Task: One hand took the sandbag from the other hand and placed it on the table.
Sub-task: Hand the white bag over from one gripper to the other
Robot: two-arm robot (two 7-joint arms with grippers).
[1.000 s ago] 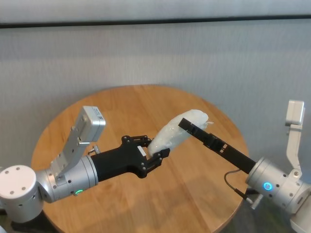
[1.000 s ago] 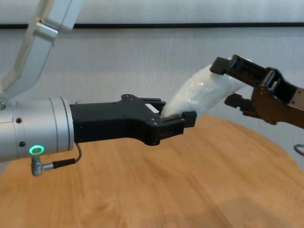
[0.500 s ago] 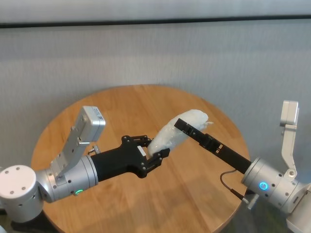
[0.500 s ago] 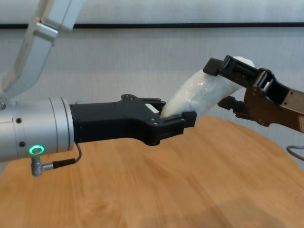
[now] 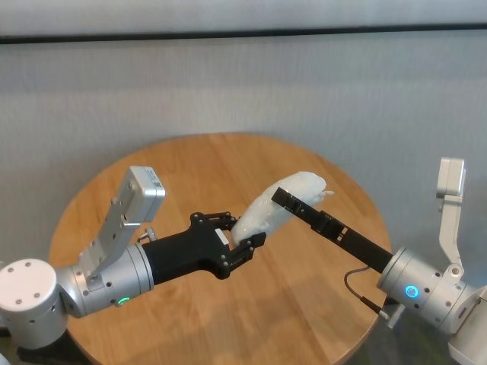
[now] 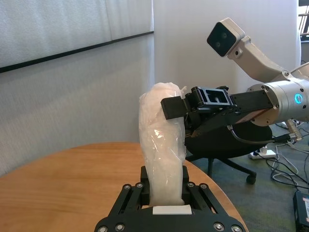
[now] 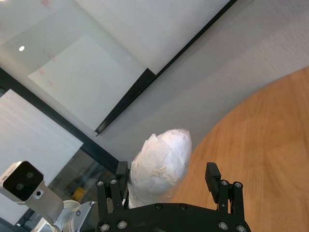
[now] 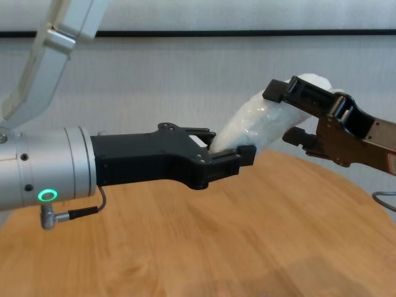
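Note:
The sandbag [image 5: 271, 210], a white pouch in clear plastic, stands tilted above the table [image 5: 304, 304]. My left gripper [image 5: 242, 232], the one with the green light, is shut on its lower end, as the left wrist view [image 6: 166, 195] shows. My right gripper [image 5: 291, 195], with the blue light, is open, and its jaws straddle the bag's upper end. In the right wrist view the sandbag [image 7: 161, 164] lies against one finger [image 7: 121, 173], and the other finger [image 7: 211, 173] stands apart from it. The chest view shows the right gripper [image 8: 283, 114] around the bag [image 8: 257, 120] and the left gripper [image 8: 228, 145] below.
The round table's far edge [image 5: 228, 137] meets a grey wall. Beyond the table on my right, the left wrist view shows an office chair base [image 6: 231, 164] and cables [image 6: 285, 169] on the floor.
My right gripper has slid a little farther along the sandbag's upper end toward my left gripper. The left gripper and the bag have stayed still.

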